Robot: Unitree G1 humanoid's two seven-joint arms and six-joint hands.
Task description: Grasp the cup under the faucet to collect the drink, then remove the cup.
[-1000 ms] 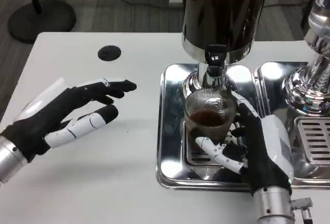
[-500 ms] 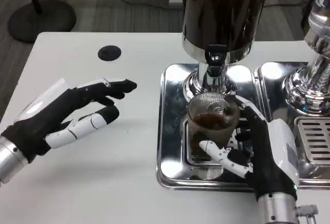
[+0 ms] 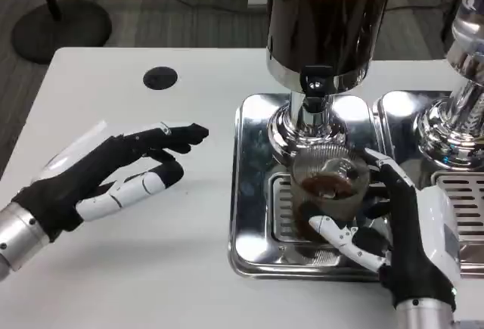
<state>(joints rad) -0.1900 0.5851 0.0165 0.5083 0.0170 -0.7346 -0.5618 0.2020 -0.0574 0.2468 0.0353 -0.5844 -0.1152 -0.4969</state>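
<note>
A clear plastic cup with dark drink in its bottom is gripped by my right hand, thumb in front and fingers behind it. The cup is over the grille of the steel drip tray, a little in front and to the right of the black faucet of the dark drink dispenser. My left hand is over the white table at the left, fingers spread and pointing right, holding nothing.
A second chrome dispenser base with its own tray stands at the right. A black round hole sits in the white table behind the left hand. Dark floor lies beyond the far edge.
My right hand has drawn the cup toward me and to the right, away from under the faucet. The left hand has shifted slightly right.
</note>
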